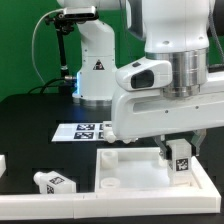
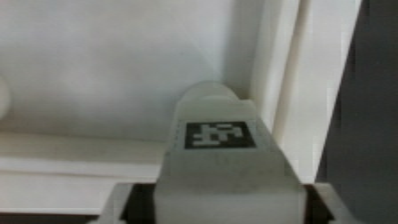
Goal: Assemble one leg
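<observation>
Leg held in the end effector over a corner of the square panel

The end effector is clenched on a leg, a small chunky white block that looks rigid and light, its smooth plastic probably a little slippery; the flat tagged sides give the best hold. In the wrist view the leg sits squarely between the fingers, its tip pointing at the panel beside the raised rim. The panel lies on the black desk, another leg loose just beside it, the marker board behind.
</observation>
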You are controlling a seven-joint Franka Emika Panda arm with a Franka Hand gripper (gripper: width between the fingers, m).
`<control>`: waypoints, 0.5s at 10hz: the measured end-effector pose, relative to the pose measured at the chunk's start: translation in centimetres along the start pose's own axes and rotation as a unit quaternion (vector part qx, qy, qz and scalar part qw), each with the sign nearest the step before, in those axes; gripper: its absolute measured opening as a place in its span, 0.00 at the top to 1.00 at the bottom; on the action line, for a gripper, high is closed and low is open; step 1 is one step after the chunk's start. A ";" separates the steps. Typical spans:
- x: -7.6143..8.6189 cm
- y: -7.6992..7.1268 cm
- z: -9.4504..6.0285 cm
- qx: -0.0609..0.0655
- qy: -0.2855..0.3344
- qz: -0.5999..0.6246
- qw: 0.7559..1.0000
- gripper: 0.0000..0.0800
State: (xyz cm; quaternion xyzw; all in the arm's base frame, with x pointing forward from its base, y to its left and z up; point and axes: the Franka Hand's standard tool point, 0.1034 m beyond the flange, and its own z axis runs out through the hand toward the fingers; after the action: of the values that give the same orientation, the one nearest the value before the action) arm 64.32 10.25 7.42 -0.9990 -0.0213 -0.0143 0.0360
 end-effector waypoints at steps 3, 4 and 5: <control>0.0 -0.5 -0.1 0.004 0.006 0.212 0.977 0.64; 0.0 -0.5 0.0 0.004 0.004 0.295 0.955 0.64; -0.1 -0.6 0.2 0.003 0.003 0.376 0.927 0.64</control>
State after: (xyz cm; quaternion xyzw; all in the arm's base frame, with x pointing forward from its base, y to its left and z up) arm 64.20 10.87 7.26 -0.9335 0.3560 -0.0022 0.0421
